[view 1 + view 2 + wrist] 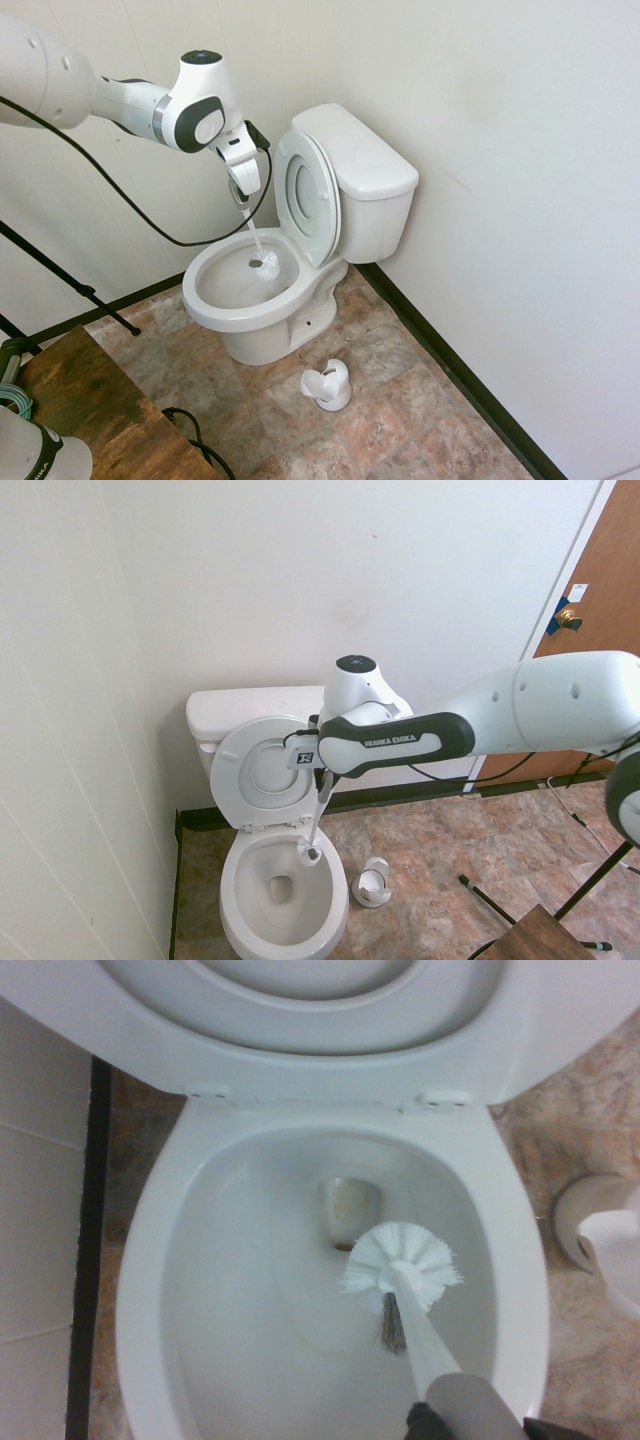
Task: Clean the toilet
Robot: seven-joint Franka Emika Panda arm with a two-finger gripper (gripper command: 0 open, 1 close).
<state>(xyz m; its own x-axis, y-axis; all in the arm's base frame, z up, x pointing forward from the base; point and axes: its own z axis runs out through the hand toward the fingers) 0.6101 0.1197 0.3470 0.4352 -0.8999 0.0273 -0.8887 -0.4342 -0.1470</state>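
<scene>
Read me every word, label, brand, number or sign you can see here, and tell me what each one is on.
"FRANKA EMIKA": on the robot arm, along its dark band.
A dark logo on the white housing by the wrist: too small to read for certain.
"...IKA": end of a word on the white robot part at the first exterior view's lower left corner; the rest is cut off.
White label by the door knob: too small to read.

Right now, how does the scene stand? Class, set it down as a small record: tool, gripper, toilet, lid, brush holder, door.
tool: white toilet brush, head down in the bowl
gripper: shut on the brush's handle
toilet: white, oval bowl
lid: raised
brush holder: on the floor beside the toilet
door: brown
</scene>
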